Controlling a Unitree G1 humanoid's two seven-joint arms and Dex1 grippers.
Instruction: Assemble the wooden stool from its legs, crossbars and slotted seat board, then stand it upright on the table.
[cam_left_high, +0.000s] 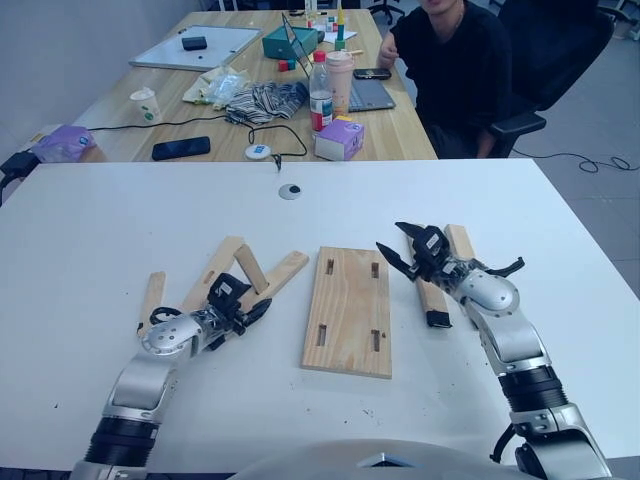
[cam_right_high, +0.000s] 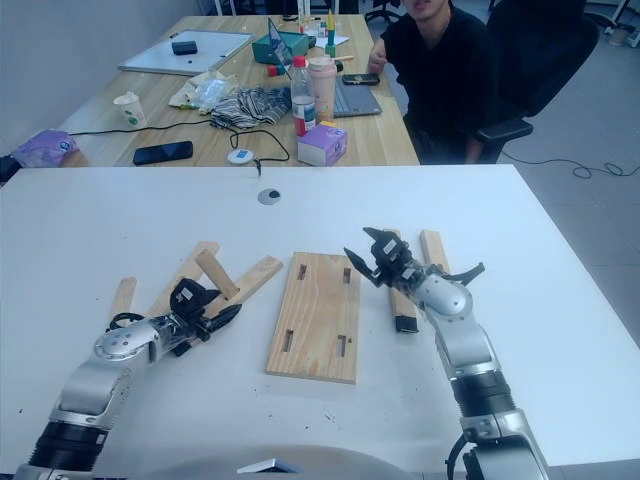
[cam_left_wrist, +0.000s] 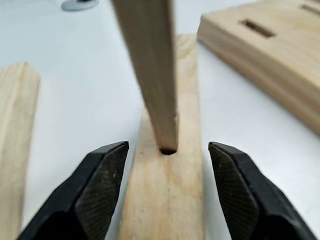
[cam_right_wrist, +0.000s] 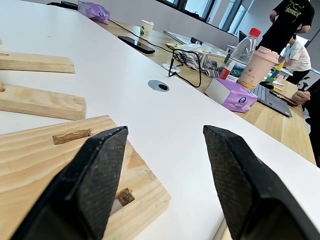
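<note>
The slotted seat board (cam_left_high: 348, 310) lies flat in the middle of the white table (cam_left_high: 120, 220). Left of it are several wooden legs (cam_left_high: 215, 268) fanned out, with a short crossbar (cam_left_high: 250, 270) standing up out of one of them. My left gripper (cam_left_high: 255, 312) is open low over one of these legs (cam_left_wrist: 167, 200), a finger on each side of it, and the crossbar (cam_left_wrist: 150, 65) stands fitted into that leg just ahead. Two more wooden pieces (cam_left_high: 432, 288) lie right of the board. My right gripper (cam_left_high: 392, 242) hovers open above the board's far right corner (cam_right_wrist: 60, 165), holding nothing.
A round cable grommet (cam_left_high: 290, 191) sits in the table beyond the board. A wooden desk (cam_left_high: 400, 135) behind carries a bottle (cam_left_high: 320, 92), a purple tissue box (cam_left_high: 340, 139), a phone (cam_left_high: 181, 148) and a laptop. The table's near side has free room.
</note>
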